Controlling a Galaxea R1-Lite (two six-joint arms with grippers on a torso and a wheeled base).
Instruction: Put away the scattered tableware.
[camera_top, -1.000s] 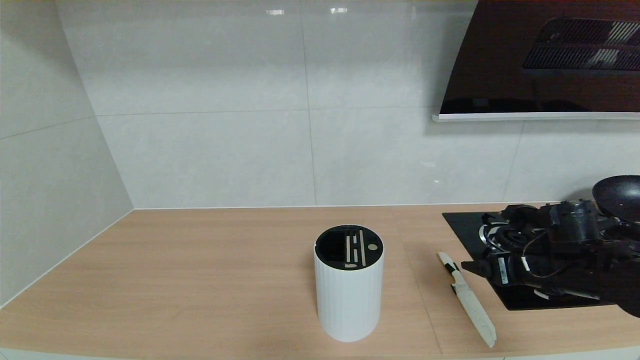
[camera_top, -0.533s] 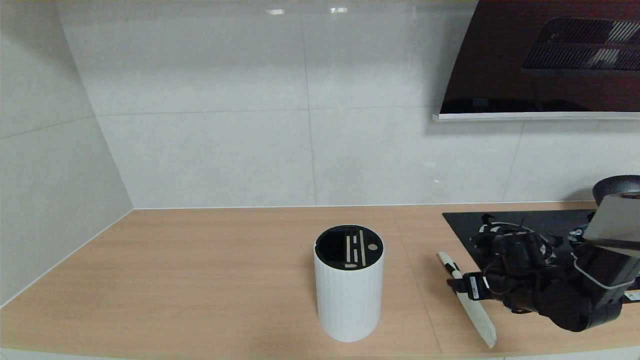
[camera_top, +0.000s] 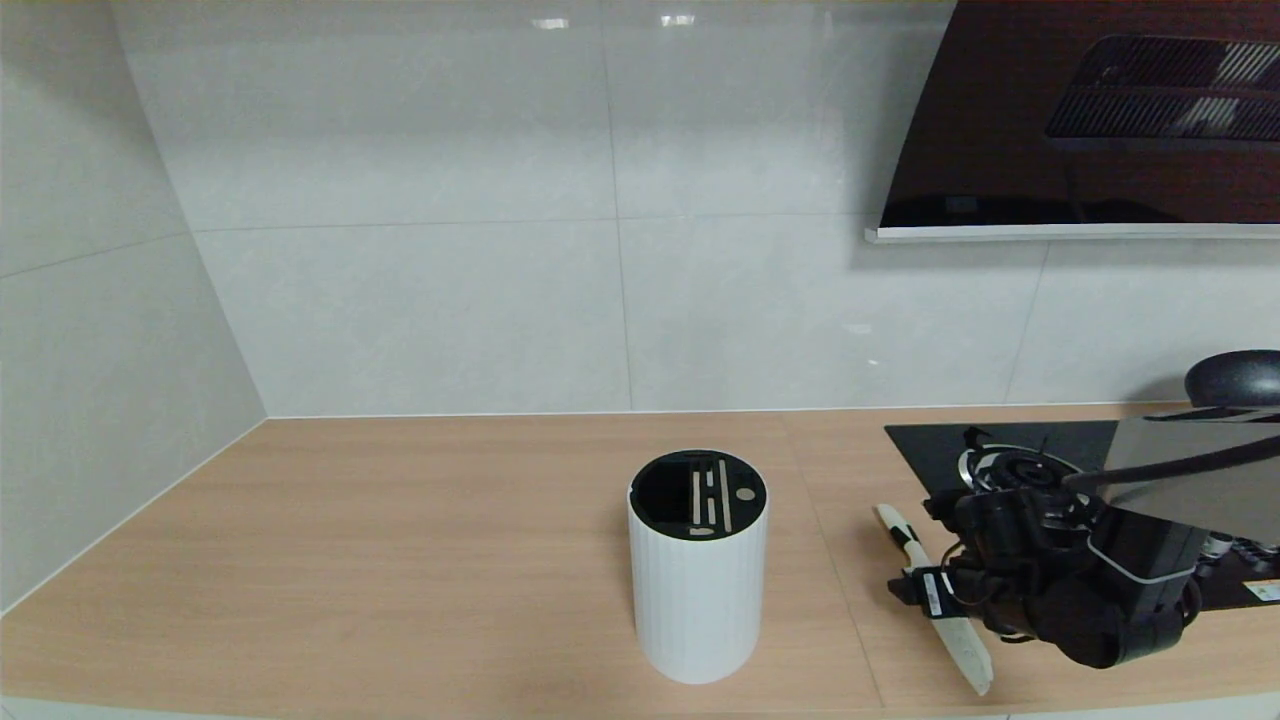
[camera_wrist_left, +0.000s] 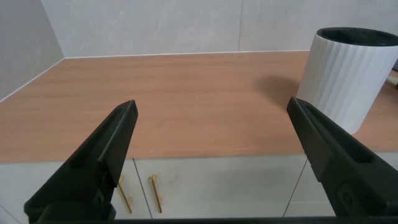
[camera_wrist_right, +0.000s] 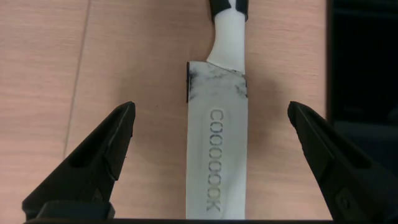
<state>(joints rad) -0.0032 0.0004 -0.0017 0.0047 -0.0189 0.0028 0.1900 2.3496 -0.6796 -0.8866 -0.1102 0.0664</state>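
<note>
Right gripper (camera_top: 925, 590) is spread wide and sits low over the knife (camera_top: 965, 650), close to the front edge of the countertop (camera_top: 400, 540) on its right side. From the right wrist cam, the fingers (camera_wrist_right: 112, 149) stand well apart on either side of the blade, right around where it meets the handle, and nothing's gripped. Can't tell if the fingertips are touching the wood.

Knife itself lies flat on the counter: white marbled blade, black and white handle, tip pointing at the front edge and handle angled toward the back. It's just beside the left edge of the black cooktop (camera_top: 930, 450).

Left gripper (camera_wrist_left: 211, 109) is also wide open and holding nothing. It's out by the counter's front edge, with the white cabinet fronts and their gold handles (camera_wrist_left: 154, 193) below it.

Next back is the holder (camera_top: 697, 570), a white ribbed cylinder with a black slotted top, upright near the front edge around the middle of the counter and well apart from the knife.

Further back on the right, the cooktop has a burner (camera_top: 1005, 468) and a dark pot (camera_top: 1235, 378) near the back edge. Pale grey wall tiles (camera_top: 420, 300) run behind the counter and round the left corner, and a glossy black range hood (camera_top: 1080, 120) hangs above the cooktop.
</note>
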